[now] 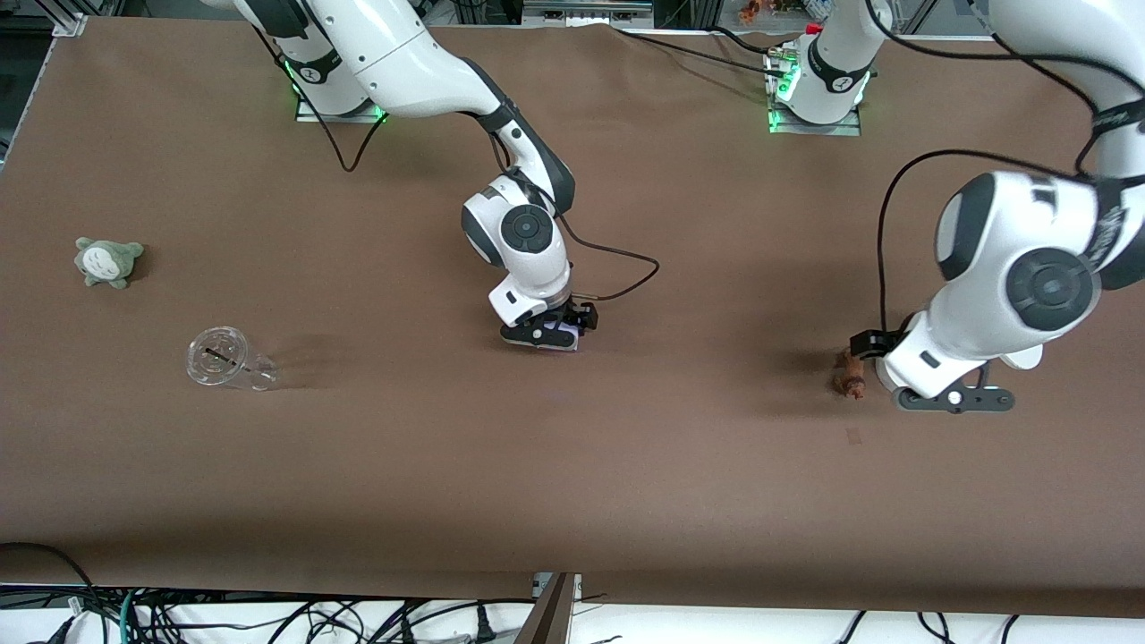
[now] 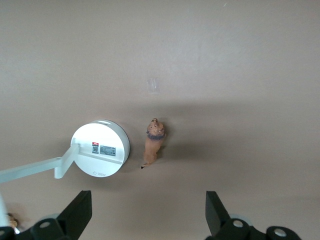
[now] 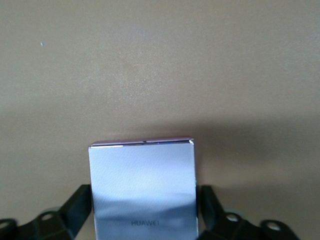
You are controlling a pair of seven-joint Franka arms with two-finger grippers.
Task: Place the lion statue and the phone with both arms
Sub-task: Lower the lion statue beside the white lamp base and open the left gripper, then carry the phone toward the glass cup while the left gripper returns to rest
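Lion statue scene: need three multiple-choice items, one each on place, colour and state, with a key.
1. Where is the lion statue?
A. On the table, beside the white round stand
B. On top of the stand
C. Gripped in the air

2. What colour is the plush toy toward the right arm's end of the table?
A. Red
B. Grey
C. Blue

3. What state is the left end effector in?
A. Shut on the lion statue
B. Shut on the stand
C. Open, holding nothing

Key: 1 A, the left wrist view shows it lying on the cloth next to the stand's base. 2 B, its body is grey with a pale belly. 3 C, its fingers stand wide apart over the lion.
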